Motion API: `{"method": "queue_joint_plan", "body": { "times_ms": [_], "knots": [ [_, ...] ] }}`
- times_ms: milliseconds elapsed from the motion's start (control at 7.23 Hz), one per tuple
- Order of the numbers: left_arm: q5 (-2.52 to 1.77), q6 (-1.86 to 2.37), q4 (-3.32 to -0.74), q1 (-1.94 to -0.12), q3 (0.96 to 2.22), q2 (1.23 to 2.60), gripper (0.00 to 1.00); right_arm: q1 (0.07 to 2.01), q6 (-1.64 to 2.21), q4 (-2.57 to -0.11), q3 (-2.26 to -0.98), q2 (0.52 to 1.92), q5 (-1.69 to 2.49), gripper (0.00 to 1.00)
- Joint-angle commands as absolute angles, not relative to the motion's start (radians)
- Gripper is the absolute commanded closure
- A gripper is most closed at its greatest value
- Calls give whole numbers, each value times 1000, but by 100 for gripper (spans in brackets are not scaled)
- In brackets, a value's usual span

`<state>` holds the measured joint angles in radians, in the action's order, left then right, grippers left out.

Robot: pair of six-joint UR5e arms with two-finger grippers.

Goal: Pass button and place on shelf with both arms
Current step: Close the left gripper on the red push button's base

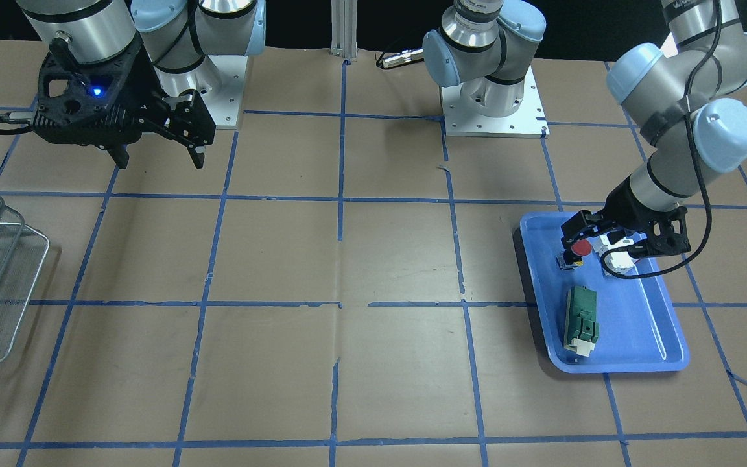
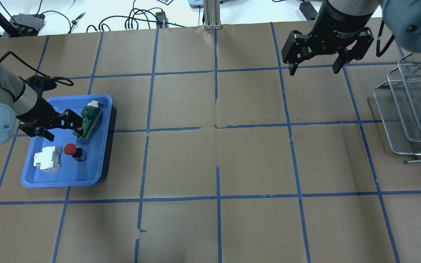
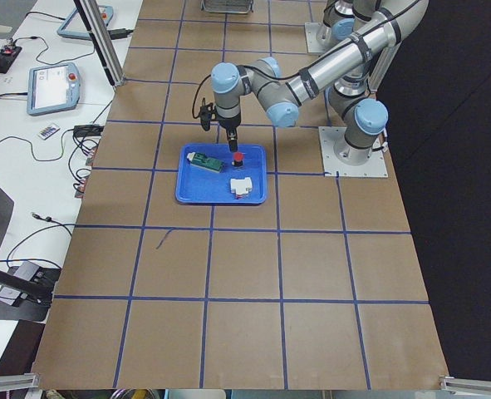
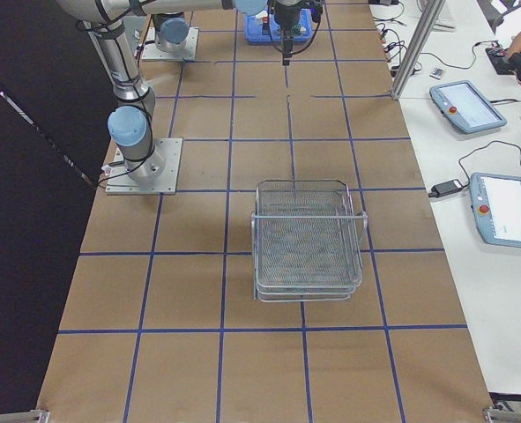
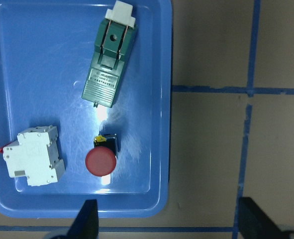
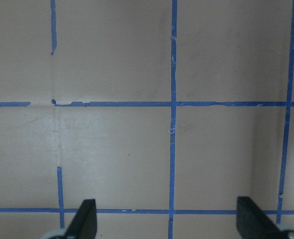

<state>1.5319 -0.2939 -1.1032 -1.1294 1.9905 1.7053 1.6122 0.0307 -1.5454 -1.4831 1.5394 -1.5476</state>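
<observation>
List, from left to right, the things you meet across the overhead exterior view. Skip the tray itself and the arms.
white breaker → button → green block → right gripper → shelf

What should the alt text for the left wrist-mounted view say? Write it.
A small push button with a round red cap sits in a blue plastic tray, with a white breaker and a green block. The left gripper is open, its black fingertips at the bottom edge.
</observation>
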Motion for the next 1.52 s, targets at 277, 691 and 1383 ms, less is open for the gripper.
{"method": "queue_joint_plan", "body": {
  "times_ms": [277, 691, 1383],
  "knots": [
    [1537, -330, -964, -1104, 2068, 1789, 0, 1612, 29, -1546, -1482, 1537, -1548, 0],
    [1548, -334, -960, -1106, 2079, 1776, 29, 1612, 28, -1545, -1482, 1540, -1548, 0],
    [1545, -328, -986, -1121, 2043, 1724, 100, 1609, 17, -1546, -1482, 1536, -1548, 0]
  ]
}}
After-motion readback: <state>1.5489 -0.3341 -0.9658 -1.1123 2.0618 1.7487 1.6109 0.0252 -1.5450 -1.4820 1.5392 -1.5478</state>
